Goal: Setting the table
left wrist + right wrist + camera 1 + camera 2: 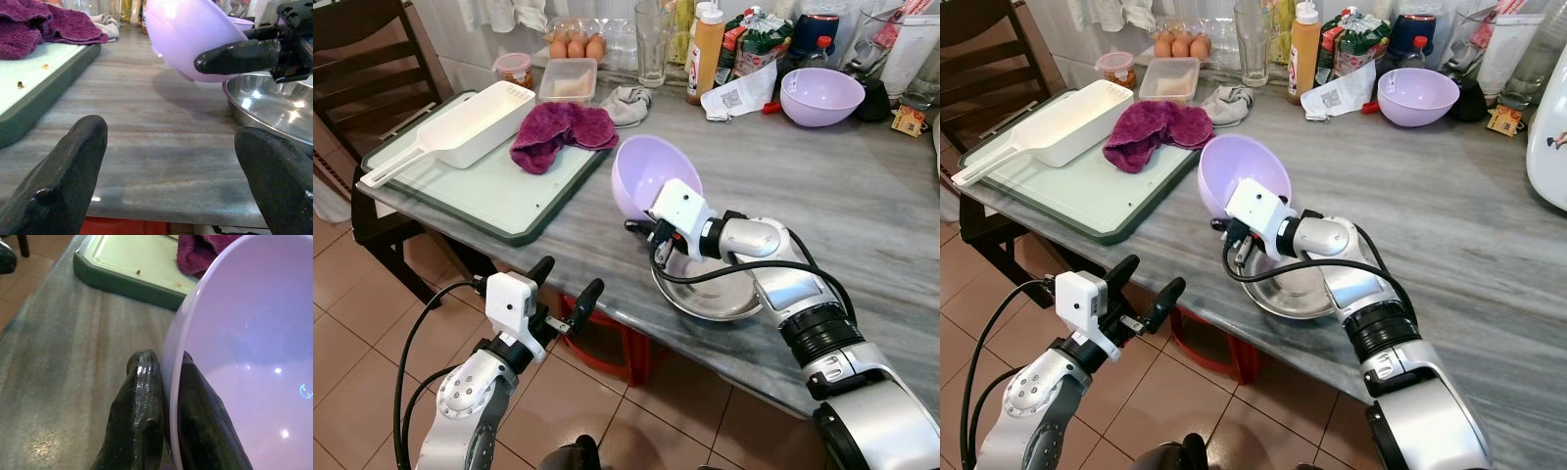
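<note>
Right gripper — lilac bowl, steel dish below

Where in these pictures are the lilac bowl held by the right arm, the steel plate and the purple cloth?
lilac bowl (641, 171), left eye view, inner wall.
steel plate (274, 105), left wrist view, shiny inside.
purple cloth (1151, 132), right eye view, middle of the folds.

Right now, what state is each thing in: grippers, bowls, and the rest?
Right gripper: shut on the near purple bowl's rim.
Near purple bowl: lifted, tilted on its side.
Steel bowl: upright on the counter, empty.
Left gripper: open, in front of the counter edge.
Far purple bowl: upright.
Towel: crumpled on the green tray.
</note>
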`<state>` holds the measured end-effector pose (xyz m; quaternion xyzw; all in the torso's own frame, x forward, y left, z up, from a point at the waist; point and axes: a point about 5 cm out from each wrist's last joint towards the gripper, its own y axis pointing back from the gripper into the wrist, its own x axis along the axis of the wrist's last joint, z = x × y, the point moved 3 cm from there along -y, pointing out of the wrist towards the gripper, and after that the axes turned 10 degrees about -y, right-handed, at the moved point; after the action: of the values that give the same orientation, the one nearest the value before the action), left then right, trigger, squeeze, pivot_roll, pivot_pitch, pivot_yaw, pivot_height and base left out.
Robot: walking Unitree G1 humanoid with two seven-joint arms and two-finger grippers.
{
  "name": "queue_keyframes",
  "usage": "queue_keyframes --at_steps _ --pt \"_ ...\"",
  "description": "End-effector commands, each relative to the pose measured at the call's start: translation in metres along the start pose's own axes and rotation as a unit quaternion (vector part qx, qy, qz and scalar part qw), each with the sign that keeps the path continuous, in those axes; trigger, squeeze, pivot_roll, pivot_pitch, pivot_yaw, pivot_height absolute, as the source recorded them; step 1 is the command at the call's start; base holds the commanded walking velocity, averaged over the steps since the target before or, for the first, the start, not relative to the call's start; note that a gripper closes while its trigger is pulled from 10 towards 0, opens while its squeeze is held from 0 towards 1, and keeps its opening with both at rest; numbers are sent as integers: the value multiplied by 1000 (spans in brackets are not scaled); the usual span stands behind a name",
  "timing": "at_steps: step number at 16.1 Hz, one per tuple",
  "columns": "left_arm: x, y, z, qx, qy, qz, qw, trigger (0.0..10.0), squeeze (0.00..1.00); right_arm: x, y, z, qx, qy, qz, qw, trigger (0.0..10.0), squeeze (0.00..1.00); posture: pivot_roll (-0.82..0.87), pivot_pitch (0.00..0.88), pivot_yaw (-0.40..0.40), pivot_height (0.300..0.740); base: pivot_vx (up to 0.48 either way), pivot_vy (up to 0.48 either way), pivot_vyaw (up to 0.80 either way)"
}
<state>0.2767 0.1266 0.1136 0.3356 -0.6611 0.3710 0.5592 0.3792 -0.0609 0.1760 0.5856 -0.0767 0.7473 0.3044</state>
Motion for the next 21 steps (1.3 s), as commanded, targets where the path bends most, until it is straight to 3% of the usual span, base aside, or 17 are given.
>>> queue_keyframes --at_steps 1,2,3,4,5,14,21 --pt "3 1 3 -13 3 5 1000 10000 0 6 -3 1 6 -1 7 1000 10000 63 -92 159 45 740 0 0 0" --pt "3 1 2 -12 3 5 1000 10000 0 4 -3 1 7 -1 4 1000 10000 122 -91 159 46 740 0 0 0" --pt "3 1 2 -12 2 4 1000 10000 0 3 -3 1 7 -2 2 1000 10000 416 -91 159 47 740 0 0 0" --pt "4 1 3 -12 2 4 1000 10000 0 3 -3 2 7 -4 3 1000 10000 776 -89 158 48 740 0 0 0" --pt "4 1 3 -13 3 4 1000 10000 0 3 -4 2 7 -4 2 1000 10000 1000 -89 158 48 740 0 0 0" --pt "4 1 5 -13 5 1 1000 10000 0 1 -4 9 -10 8 -1 1000 10000 1000 -87 159 47 740 0 0 0" --pt "4 1 1 -10 1 2 1000 10000 0 37 10 31 -99 10 93 991 10000 1000 -84 148 51 740 0 0 0"
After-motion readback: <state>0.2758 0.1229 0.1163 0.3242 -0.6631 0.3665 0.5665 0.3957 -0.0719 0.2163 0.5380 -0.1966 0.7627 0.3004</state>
